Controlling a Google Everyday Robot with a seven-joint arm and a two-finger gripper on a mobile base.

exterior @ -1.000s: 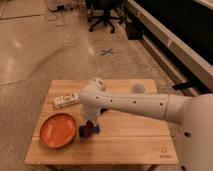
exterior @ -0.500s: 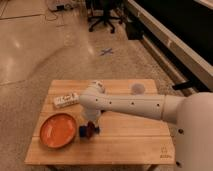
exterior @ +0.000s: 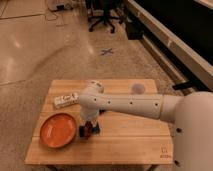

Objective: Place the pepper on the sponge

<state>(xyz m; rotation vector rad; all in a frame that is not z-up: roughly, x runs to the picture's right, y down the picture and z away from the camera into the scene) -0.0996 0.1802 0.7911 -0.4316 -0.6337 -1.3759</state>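
Observation:
My gripper (exterior: pixel 89 125) hangs at the end of the white arm, pointing down over the left middle of the wooden table (exterior: pixel 125 145). Right under it lies the dark-red pepper (exterior: pixel 86 131), just beside the orange plate. The blue sponge (exterior: pixel 96 129) shows at the pepper's right side, touching or nearly touching it. The gripper hides part of both, so I cannot tell whether the pepper rests on the sponge or next to it.
An orange plate (exterior: pixel 57 130) sits at the table's front left. A white-striped bar (exterior: pixel 66 100) lies at the back left, and a pale round cup (exterior: pixel 137 88) at the back right. On the floor beyond are an office chair (exterior: pixel 105 15) and a blue cross (exterior: pixel 106 51).
The arm's wrist has shifted slightly over the pepper and sponge. The plate, bar and cup have not moved.

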